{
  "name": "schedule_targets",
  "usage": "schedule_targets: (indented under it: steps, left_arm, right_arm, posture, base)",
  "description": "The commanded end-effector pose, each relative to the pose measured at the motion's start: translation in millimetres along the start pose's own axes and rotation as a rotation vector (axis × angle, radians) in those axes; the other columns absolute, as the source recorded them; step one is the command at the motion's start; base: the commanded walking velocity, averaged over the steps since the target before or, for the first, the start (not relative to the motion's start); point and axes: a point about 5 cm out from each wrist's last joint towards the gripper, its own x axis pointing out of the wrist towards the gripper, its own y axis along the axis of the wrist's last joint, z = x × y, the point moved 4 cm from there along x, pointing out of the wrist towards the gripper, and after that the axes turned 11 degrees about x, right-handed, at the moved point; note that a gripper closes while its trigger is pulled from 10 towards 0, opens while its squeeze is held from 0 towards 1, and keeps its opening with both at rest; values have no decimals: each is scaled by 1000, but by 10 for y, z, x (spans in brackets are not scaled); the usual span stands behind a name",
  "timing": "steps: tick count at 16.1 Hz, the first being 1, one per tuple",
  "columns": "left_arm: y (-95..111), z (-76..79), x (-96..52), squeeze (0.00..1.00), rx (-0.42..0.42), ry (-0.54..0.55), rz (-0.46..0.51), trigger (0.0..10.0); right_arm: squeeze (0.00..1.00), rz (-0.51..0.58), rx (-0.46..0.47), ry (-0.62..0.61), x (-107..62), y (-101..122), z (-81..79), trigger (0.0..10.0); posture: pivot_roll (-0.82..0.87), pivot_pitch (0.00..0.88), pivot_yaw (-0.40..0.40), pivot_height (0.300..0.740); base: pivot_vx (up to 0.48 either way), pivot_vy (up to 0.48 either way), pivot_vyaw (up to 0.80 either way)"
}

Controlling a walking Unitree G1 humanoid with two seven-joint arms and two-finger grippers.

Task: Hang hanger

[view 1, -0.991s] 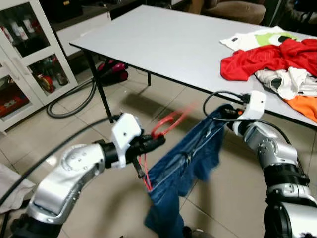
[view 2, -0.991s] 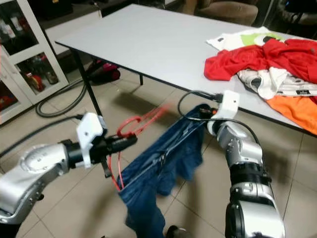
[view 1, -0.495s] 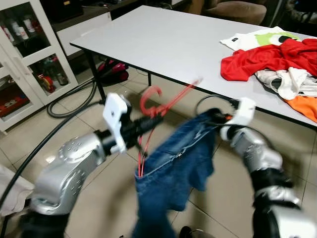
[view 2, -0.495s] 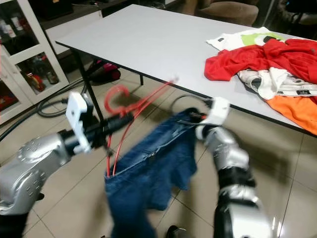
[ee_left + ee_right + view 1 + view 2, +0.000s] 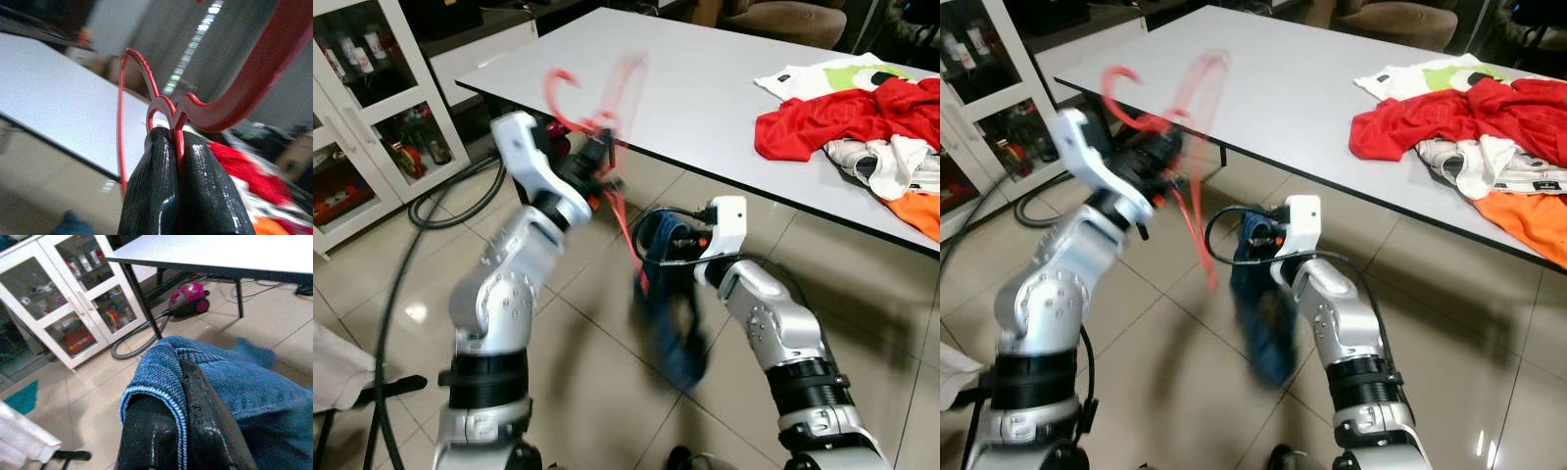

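Over tiles (image 5: 597,323), one hanger (image 5: 215,105), one jeans (image 5: 244,382).

A long white-topped surface (image 5: 666,78) on black legs stands on a glossy beige tiled floor (image 5: 597,392). A white glass-doored cabinet (image 5: 372,108) stands by it, a magenta vacuum cleaner (image 5: 190,302) beneath.

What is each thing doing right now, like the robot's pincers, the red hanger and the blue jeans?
Left pincer: shut on the red hanger, raised near the table corner.
Red hanger: held up, blurred.
Right pincer: shut on the blue jeans' edge.
Blue jeans: hanging down, bunched, off the floor.
Clothes pile: crumpled on the table.
Cabinet doors: closed.
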Motion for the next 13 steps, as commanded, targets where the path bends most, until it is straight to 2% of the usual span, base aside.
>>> schedule_targets:
  steps: [1, 2, 4, 5, 6, 8, 13]
  left_arm:
    - [39, -108, 13, 0, 35, 62, 11, 10000]
    - [36, -342, -19, 0, 92, 167, -6, 10000]
    - [-10, -772, -182, 0, 254, 339, -62, 10000]
    - [-22, -845, -232, 0, 308, 360, -78, 10000]
    - [-63, -925, -335, 0, 409, 363, -109, 10000]
    - [-123, -988, -479, 0, 463, 371, -143, 10000]
    - [-123, -988, -479, 0, 463, 371, -143, 10000]
  right_arm:
    - [0, 33, -23, 13, -1, 59, -63, 0]
    - [0, 51, -21, -16, -27, 97, -26, 0]
    - [0, 91, -19, -69, -69, 192, 64, 0]
    - [0, 103, -17, -81, -81, 219, 87, 0]
    - [0, 132, -23, -110, -118, 275, 139, 0]
    - [0, 168, -69, -147, -186, 336, 204, 0]
    - [0, 168, -69, -147, -186, 336, 204, 0]
  posture:
    - [11, 39, 19, 740]
    - [9, 39, 21, 740]
    - [10, 41, 23, 740]
    - [12, 42, 23, 740]
    - [14, 44, 24, 740]
    - [21, 48, 24, 740]
    - [21, 48, 24, 740]
  base:
    - [0, 0, 0]
    - [0, 0, 0]
    - [0, 0, 0]
    - [0, 0, 0]
    - [0, 0, 0]
    - [0, 0, 0]
    - [0, 0, 0]
